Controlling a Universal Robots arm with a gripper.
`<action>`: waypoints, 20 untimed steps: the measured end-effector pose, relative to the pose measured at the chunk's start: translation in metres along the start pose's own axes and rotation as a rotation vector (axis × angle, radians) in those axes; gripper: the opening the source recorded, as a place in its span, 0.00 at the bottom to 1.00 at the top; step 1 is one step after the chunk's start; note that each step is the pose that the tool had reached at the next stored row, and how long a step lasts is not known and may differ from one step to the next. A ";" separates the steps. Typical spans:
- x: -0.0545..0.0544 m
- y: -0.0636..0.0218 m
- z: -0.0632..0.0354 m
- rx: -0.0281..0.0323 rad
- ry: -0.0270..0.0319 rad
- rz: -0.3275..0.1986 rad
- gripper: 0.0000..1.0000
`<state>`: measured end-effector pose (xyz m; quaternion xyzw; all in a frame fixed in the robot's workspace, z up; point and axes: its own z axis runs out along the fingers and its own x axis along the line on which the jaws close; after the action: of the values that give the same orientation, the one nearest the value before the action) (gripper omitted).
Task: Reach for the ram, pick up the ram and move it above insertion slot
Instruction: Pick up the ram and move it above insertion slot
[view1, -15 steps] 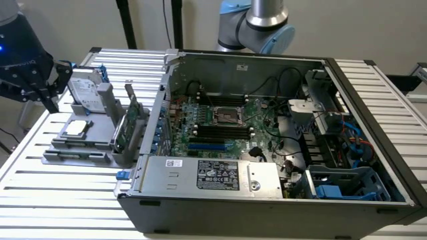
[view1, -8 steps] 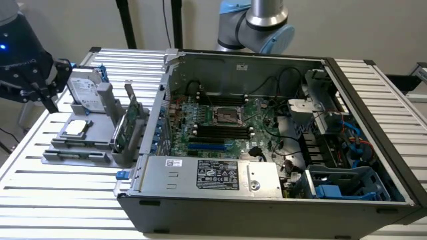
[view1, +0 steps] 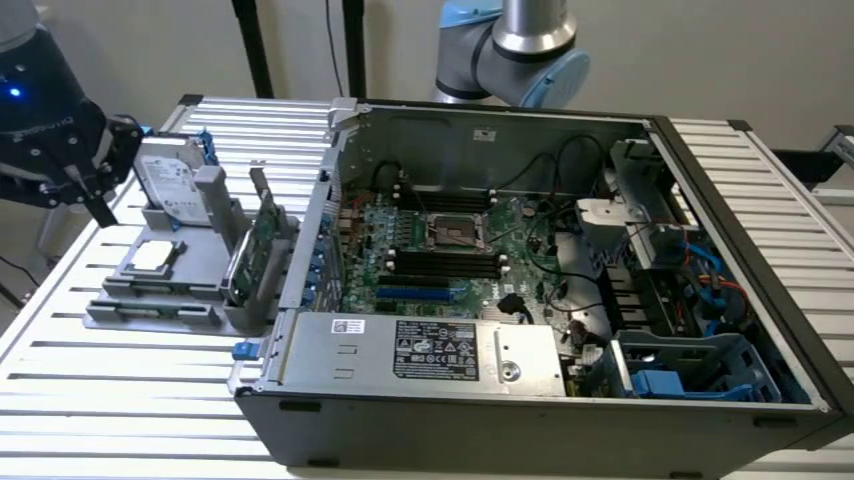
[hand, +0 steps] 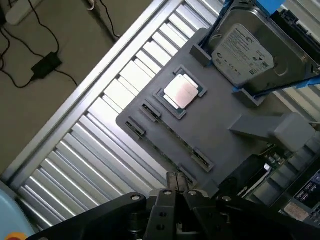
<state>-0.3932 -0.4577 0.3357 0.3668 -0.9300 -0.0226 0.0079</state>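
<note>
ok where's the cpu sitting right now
The cpu lies flat in a pocket of the grey holder at the exterior view's left, outside the case, next to the drive.

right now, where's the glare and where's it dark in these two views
wrist view: the slats glare white next to the tray, the cpu lid shines, and the gripper is a dark mass. exterior view: the light on the table is uneven, brightest at the left, and the inside of the case is dimmer than the table around it.
</note>
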 end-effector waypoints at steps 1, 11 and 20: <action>0.000 0.0000 0.0000 -0.0001 0.0008 -0.018 0.11; 0.000 0.0000 0.0000 -0.0019 0.0074 -0.187 0.11; 0.000 0.0000 0.0000 -0.0067 0.0089 -0.327 0.11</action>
<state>-0.3932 -0.4577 0.3357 0.5132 -0.8579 -0.0251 0.0095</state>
